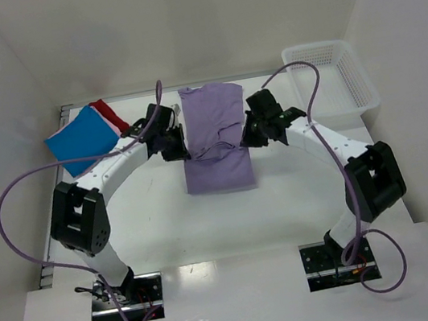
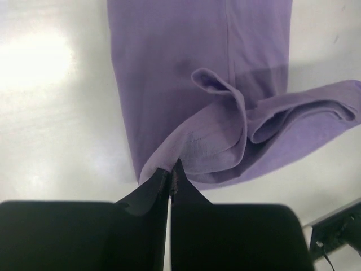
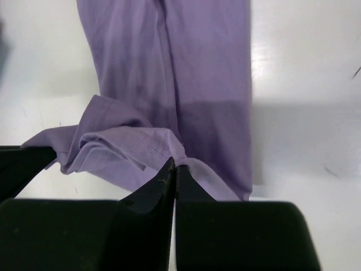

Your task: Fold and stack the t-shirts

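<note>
The lavender t-shirt [image 1: 212,132] lay in the middle of the bench [image 1: 286,206], folded lengthwise into a long narrow strip that ran from near the far edge toward the arms. Its far end lay flat, and so did its near end, which formed a smooth rectangle at the bench's centre. Between the two, the cloth was gathered into raised folds where both arms met it from either side.

The left gripper [image 2: 170,176] had its jaws pressed together on the shirt's left edge, a stitched hem pinched between the tips and lifted off the surface. The right gripper [image 3: 174,169] was likewise clamped narrow on the right edge, with a seamed fold of lavender cloth caught at its tips. In both wrist views the lifted layer curled loosely over the flat layer beneath it.

At the far left corner of the bench lay a pile of folded shirts. The bright blue t-shirt [image 1: 80,139] was on top, a red t-shirt [image 1: 111,111] showed behind it, and a thin sliver of a pink t-shirt [image 1: 116,126] peeked out between them. This pile was well apart from the lavender shirt.

A white mesh basket [image 1: 358,85] stood at the far right corner.
</note>
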`<state>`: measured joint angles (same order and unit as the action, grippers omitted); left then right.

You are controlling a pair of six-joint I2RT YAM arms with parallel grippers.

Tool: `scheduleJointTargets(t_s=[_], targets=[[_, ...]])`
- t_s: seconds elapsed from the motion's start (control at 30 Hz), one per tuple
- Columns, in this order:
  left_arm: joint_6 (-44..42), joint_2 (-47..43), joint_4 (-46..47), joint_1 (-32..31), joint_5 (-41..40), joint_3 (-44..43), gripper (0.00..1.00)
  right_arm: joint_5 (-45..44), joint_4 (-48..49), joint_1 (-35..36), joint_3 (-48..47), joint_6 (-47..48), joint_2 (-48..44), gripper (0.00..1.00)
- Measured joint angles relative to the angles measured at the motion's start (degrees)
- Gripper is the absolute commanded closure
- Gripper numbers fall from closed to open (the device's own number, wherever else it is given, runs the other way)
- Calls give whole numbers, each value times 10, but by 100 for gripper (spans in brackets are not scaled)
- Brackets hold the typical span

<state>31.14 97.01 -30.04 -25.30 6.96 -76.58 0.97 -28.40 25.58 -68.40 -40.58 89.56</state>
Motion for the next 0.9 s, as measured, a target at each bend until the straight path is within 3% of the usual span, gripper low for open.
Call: scheduleJointTargets(t_s=[0.47, 0.9], targets=[[-30, 153, 30, 45, 61, -111, 100, 0, 31, -49, -69, 35, 134, 100], [-43, 219, 35, 76, 81, -178, 100, 14, 48, -71, -163, 61, 225, 100]])
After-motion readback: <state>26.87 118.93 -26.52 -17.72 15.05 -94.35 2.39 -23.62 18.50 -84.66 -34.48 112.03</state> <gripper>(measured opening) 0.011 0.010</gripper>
